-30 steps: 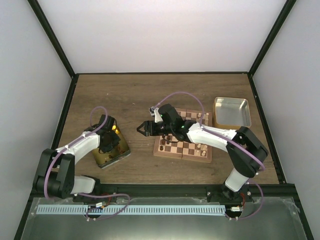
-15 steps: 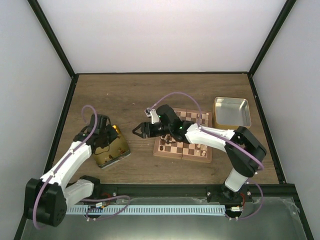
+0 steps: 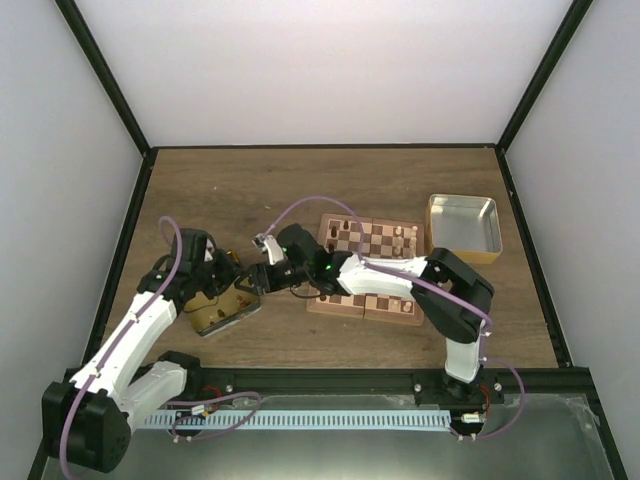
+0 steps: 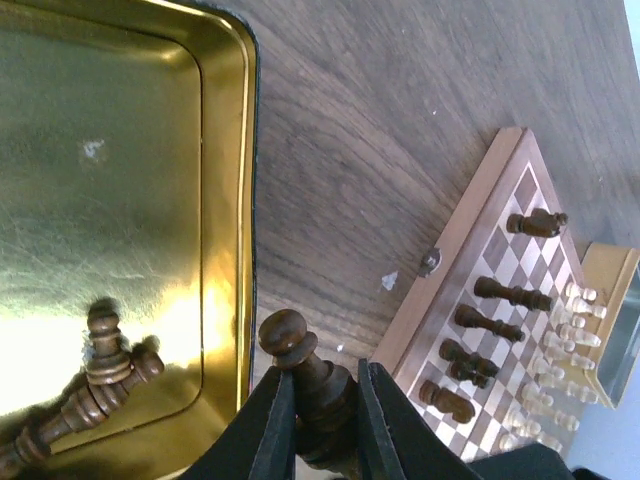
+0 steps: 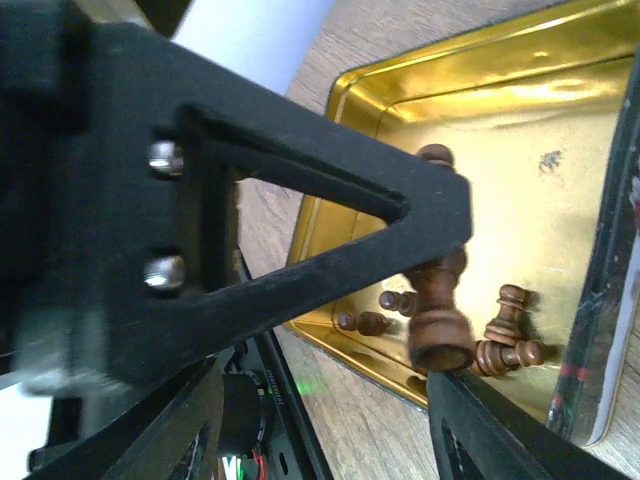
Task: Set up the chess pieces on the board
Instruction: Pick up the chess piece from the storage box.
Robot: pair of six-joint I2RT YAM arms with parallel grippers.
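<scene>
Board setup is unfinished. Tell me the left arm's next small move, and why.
Probably hold the left gripper still, so the right one can take its piece: the left is shut on a dark piece near the gold tin rim, and the board shows unfilled squares.

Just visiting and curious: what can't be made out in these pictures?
Top view: the chess pieces on the board are too small to identify.
Left wrist view: the left gripper hides the base of its dark piece.
Right wrist view: a finger of the right gripper covers part of the gold tin; whether it grips anything is unclear.
</scene>
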